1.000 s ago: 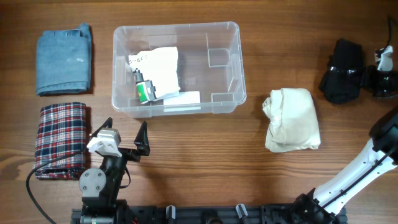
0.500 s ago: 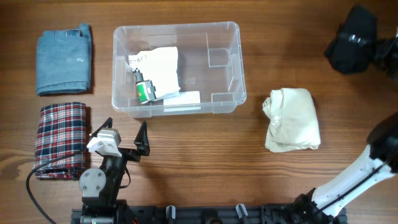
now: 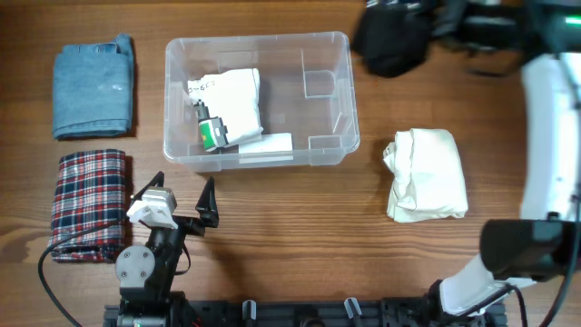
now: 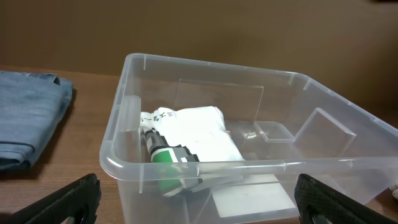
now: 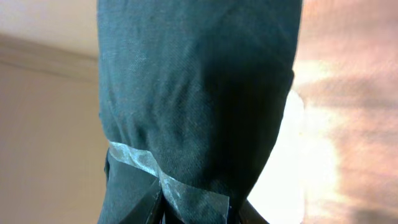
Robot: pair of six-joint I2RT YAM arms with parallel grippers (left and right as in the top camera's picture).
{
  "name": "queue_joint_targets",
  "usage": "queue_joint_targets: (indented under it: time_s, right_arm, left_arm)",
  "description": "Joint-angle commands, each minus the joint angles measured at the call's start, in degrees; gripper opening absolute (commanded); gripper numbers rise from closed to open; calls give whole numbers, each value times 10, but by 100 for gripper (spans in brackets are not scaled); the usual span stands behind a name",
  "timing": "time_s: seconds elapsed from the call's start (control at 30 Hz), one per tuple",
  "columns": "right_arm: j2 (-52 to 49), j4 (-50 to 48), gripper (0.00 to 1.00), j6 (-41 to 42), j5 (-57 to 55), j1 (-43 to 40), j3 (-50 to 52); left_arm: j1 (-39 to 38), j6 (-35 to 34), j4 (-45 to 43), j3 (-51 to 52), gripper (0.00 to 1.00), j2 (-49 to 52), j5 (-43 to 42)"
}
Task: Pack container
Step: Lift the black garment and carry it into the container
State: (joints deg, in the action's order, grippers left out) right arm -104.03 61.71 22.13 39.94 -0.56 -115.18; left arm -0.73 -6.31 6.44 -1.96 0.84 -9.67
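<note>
Wood grain runs across the surface (image 3: pixel 318 227) seen from overhead. The container (image 3: pixel 338 100) sits toward the far edge, left of the middle, with a white label (image 3: pixel 266 143) on its near long side. Inside, at its left end, lie a white bundle (image 3: pixel 234 102) and a green and black object (image 3: pixel 211 133) touching it. Folded jeans (image 3: pixel 93 86) lie at the far left corner and a plaid cloth (image 3: pixel 88 204) lies near the left edge, closer to the near side. A cream cloth (image 3: pixel 427 173) rests right of the container, apart from it. The left gripper (image 3: pixel 185 182) is spread wide with nothing in it, near the near edge. The right gripper (image 3: pixel 445 25) has a black cloth (image 3: pixel 390 36) clamped at the far edge, just beside the container's far right corner.

From the left wrist, the container fills the middle, with the bundle and the green object in its left part, the jeans to its left, and both finger ends spread at the bottom corners.

From the right wrist, the black cloth fills about half the frame, down the middle, pinched at the bottom with a strip of clear tape (image 5: pixel 165 180) across it.
</note>
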Motion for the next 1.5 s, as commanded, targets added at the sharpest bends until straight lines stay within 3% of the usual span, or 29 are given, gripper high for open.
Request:
queue_joint_targets:
  time_s: [0.0, 0.13, 0.4, 0.7, 1.17, 1.27, 1.3, 1.37, 1.47]
  right_arm:
    - [-9, -29, 4, 137, -181, 102, 12]
    - [-35, -33, 4, 199, -309, 183, 12]
    - [-121, -41, 5, 200, -313, 263, 12]
    - [-209, -71, 5, 153, -278, 290, 12]
    - [-255, -91, 10, 73, -279, 290, 12]
    - [-259, -96, 21, 71, -279, 290, 12]
    - [-260, -96, 34, 66, -279, 290, 12]
    - [-262, -96, 48, 61, -281, 290, 12]
    - [-263, -94, 58, 61, -281, 290, 12]
  left_arm:
    - [4, -3, 1, 2, 100, -3, 3]
    - [4, -3, 1, 2, 100, -3, 3]
    - [4, -3, 1, 2, 100, -3, 3]
    - [4, -3, 1, 2, 100, -3, 3]
    - [4, -3, 1, 2, 100, -3, 3]
    - [4, -3, 1, 2, 100, -3, 3]
    - [4, -3, 1, 2, 100, -3, 3]
    - [4, -3, 1, 2, 100, -3, 3]
    - [4, -3, 1, 2, 100, -3, 3]
